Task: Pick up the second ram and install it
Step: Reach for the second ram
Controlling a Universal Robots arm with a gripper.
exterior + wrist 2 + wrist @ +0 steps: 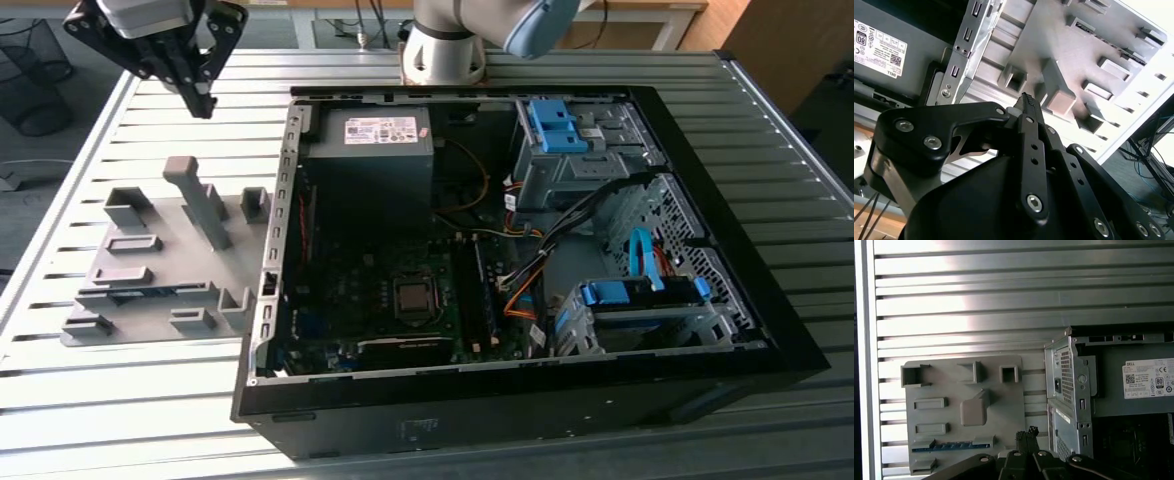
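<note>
The second ram (949, 446) lies on edge in 1 long slot of the grey fixture (1004, 405), below the pincer (1027, 432) and apart from it. The open computer case (534, 410), to the exterior view's right of the pincer, holds a power supply (374, 150) and blue drive-bay clips (554, 125). Fixture and case sit on a slatted metal surface (160, 400). The arm (447, 45) holds the pincer high, narrow, fingers pressed together on nothing.
</note>
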